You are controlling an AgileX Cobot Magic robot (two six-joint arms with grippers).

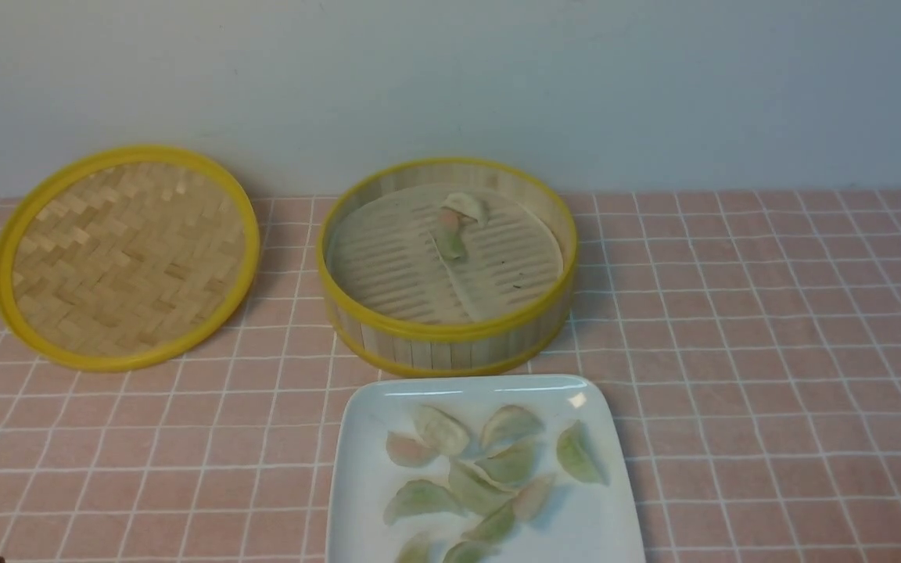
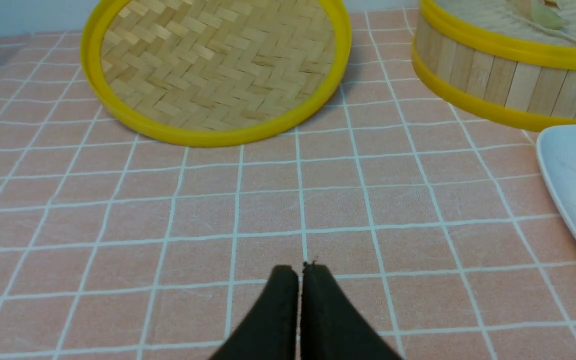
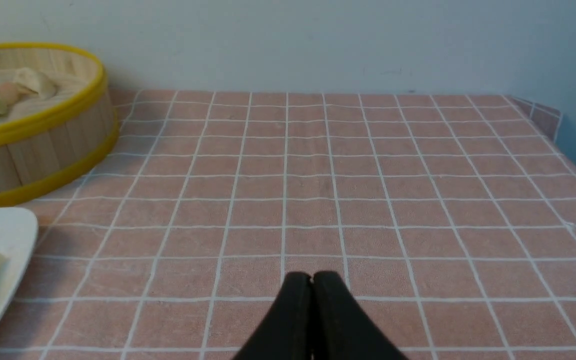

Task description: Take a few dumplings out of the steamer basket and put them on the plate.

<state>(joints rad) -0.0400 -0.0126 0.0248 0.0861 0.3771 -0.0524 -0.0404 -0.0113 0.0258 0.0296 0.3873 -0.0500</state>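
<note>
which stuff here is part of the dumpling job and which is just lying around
Part of the job:
- dumplings
- steamer basket
- plate
- left gripper, shut
- right gripper, shut

Just lying about:
- woven lid
- checked tablecloth

Pink checked tablecloth (image 1: 771, 352) under woven lid (image 1: 126, 258), steamer basket (image 1: 450, 340), plate (image 1: 364, 469).

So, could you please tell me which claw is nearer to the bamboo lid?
Left. The left claw, shut and empty, hovers over the tablecloth just in front of the lid. The right claw, also shut, is past the steamer basket, over bare cloth.
</note>
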